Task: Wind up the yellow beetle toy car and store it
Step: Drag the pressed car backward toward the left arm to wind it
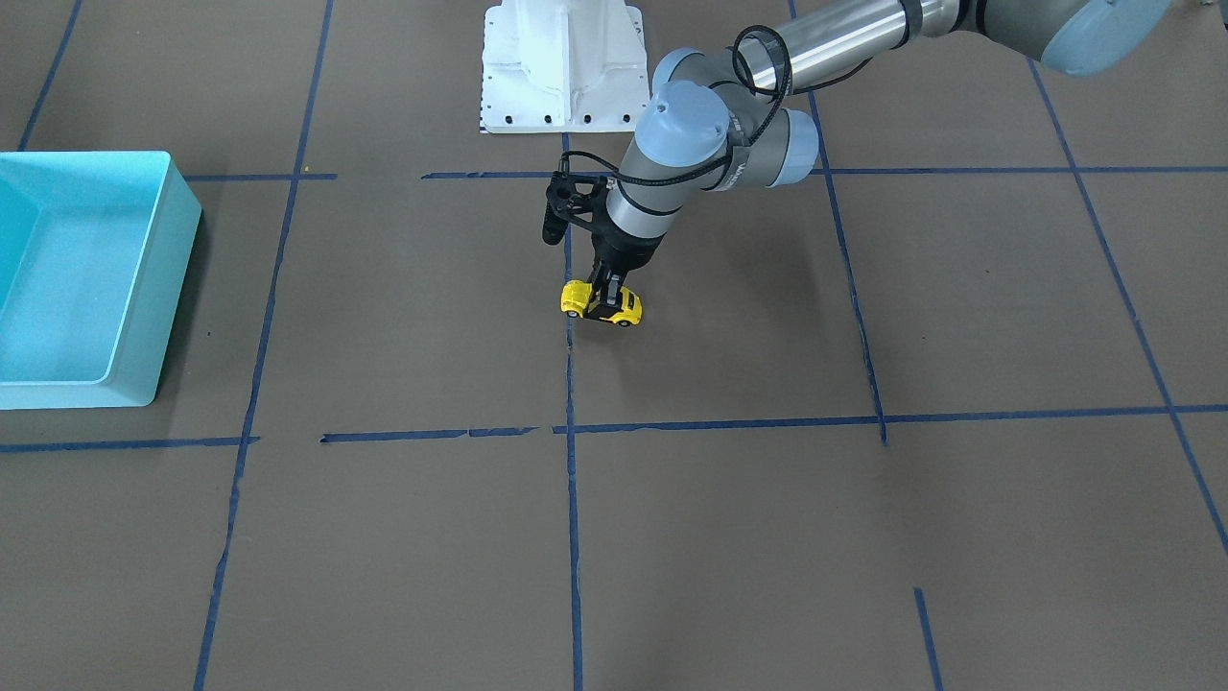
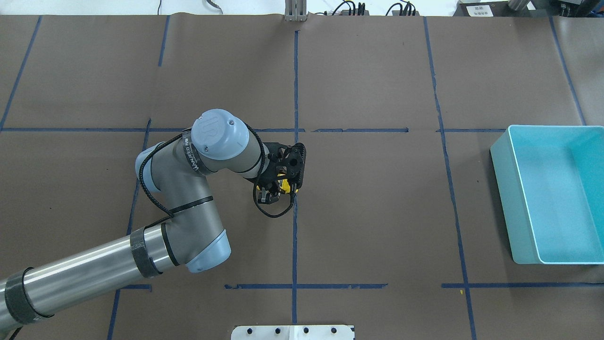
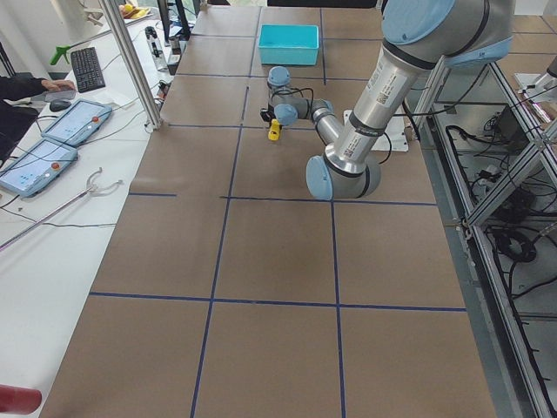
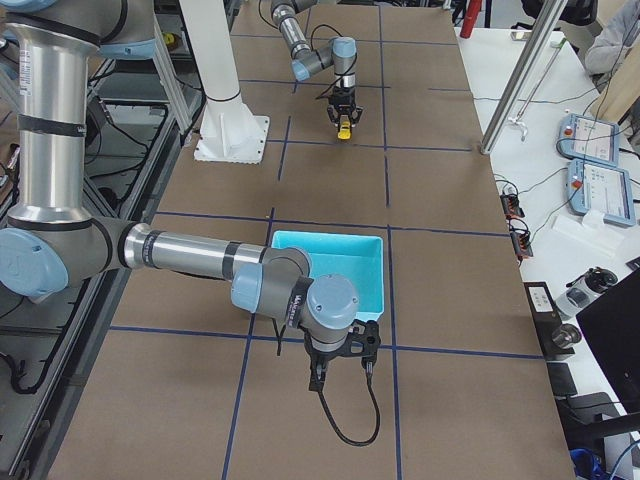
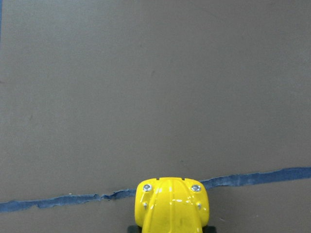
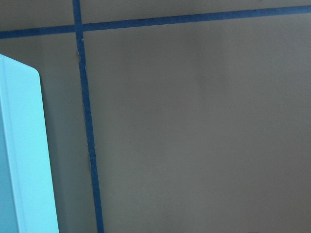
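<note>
Gripping yellow beetle toy car (image 1: 625,308): left pincer (image 1: 606,291).

Blue tape lines (image 1: 574,537) cross the brown table (image 1: 748,557); a keyboard (image 3: 87,68) lies alongside.

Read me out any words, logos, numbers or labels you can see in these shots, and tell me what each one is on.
"UR": logo on the left arm's blue joint cap.
White lettering on the black strap around that arm: too blurred to read.
White label at the table's far edge: too small to read.
Yellow beetle toy car, turquoise bin: no text.
</note>
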